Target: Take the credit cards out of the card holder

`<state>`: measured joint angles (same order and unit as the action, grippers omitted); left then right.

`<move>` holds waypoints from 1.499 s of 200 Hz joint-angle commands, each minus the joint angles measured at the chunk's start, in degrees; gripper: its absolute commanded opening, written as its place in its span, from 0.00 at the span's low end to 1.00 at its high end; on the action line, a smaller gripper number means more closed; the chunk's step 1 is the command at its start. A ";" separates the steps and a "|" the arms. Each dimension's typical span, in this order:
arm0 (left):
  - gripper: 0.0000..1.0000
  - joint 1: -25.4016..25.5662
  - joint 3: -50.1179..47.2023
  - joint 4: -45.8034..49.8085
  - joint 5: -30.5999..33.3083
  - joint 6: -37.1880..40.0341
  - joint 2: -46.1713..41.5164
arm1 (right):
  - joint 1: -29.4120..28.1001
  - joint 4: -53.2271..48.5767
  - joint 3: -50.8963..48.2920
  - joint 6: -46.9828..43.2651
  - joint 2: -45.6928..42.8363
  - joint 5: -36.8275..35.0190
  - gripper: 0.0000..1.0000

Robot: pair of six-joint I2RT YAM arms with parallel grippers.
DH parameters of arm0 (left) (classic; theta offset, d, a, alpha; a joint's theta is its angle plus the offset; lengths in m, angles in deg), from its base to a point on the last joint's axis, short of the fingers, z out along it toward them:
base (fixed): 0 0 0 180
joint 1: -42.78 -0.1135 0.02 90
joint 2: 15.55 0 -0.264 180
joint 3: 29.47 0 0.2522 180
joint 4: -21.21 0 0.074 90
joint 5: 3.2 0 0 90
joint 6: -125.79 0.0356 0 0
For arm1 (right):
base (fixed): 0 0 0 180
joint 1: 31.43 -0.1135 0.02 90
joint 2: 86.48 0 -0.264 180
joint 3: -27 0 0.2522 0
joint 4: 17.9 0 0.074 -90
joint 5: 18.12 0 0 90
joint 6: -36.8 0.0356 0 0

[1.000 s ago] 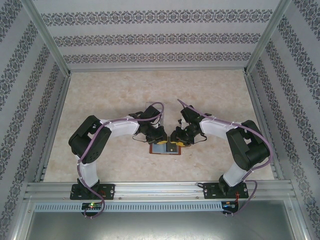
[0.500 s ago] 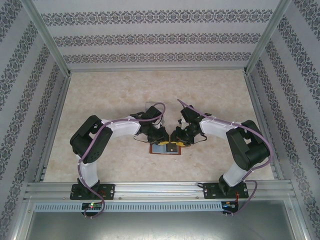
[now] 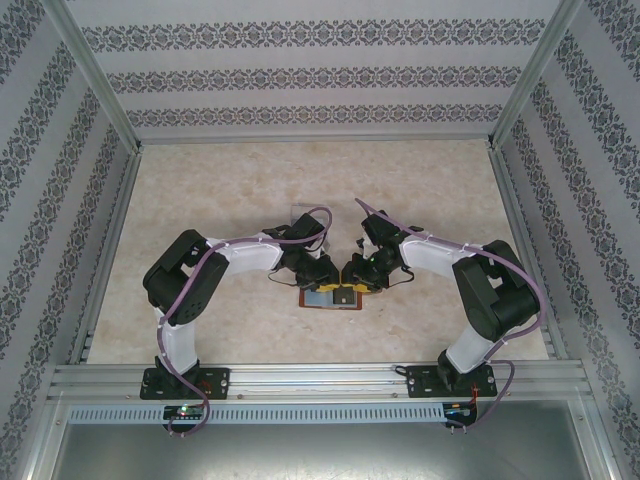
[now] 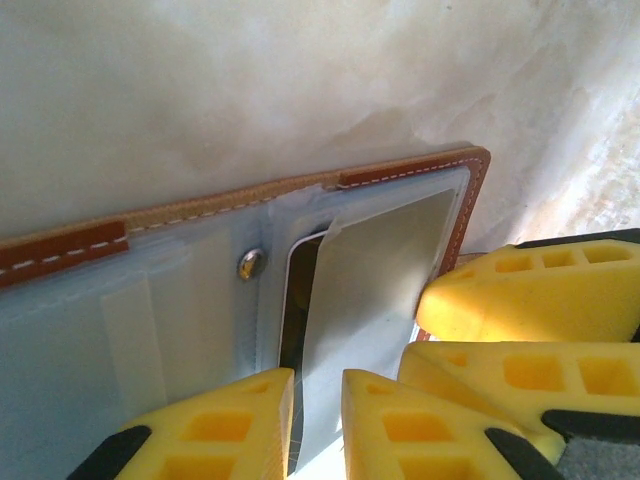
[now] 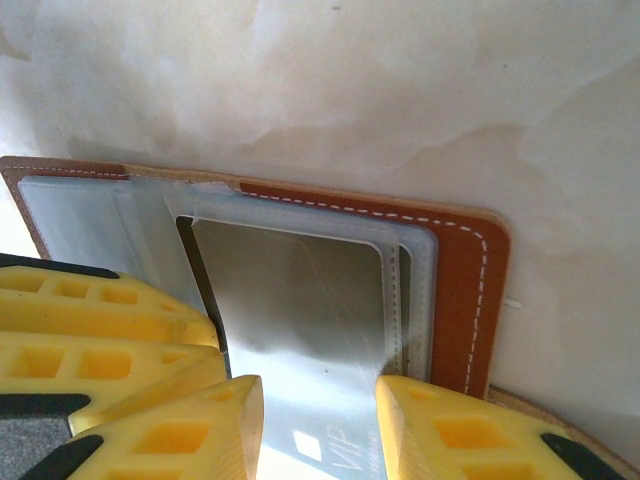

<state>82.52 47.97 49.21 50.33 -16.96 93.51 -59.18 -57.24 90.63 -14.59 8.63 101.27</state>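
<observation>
The brown leather card holder (image 3: 332, 298) lies open on the table between both arms, its stitched edge (image 4: 60, 250) and grey-blue slots facing up. A black credit card (image 5: 290, 300) sticks partly out of a slot and bends upward. My right gripper (image 5: 312, 425) is partly open over that card, one finger on each long edge. My left gripper (image 4: 315, 425) hovers over the card's other edge (image 4: 380, 270), jaws a narrow gap apart and pinching nothing. The right gripper's fingers (image 4: 530, 295) sit close beside it. In the top view the left gripper (image 3: 322, 278) and right gripper (image 3: 352, 278) almost touch.
A metal snap stud (image 4: 250, 263) sits on the holder's middle fold. A clear plastic object (image 3: 297, 213) stands just behind the left arm. Patterned walls and an aluminium frame (image 3: 300, 372) enclose the beige table (image 3: 200, 190).
The left gripper's jaws have parted slightly and the left arm has shifted a little. The right arm and the card holder have not moved.
</observation>
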 commanded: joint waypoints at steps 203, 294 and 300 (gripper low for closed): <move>0.21 2.18 3.29 11.11 7.89 4.93 -0.37 | -1.51 -3.35 0.23 -0.37 0.77 -3.38 0.38; 0.22 0.92 0.15 5.46 6.69 2.28 -5.91 | -1.64 -3.87 0.69 -1.19 1.40 -3.46 0.34; 0.22 0.74 -0.66 4.51 6.21 1.85 -5.96 | -1.69 -3.87 0.67 -1.17 1.40 -3.55 0.34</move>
<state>83.92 50.14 55.81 56.91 -13.73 89.11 -59.83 -58.58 91.26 -14.59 8.93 100.02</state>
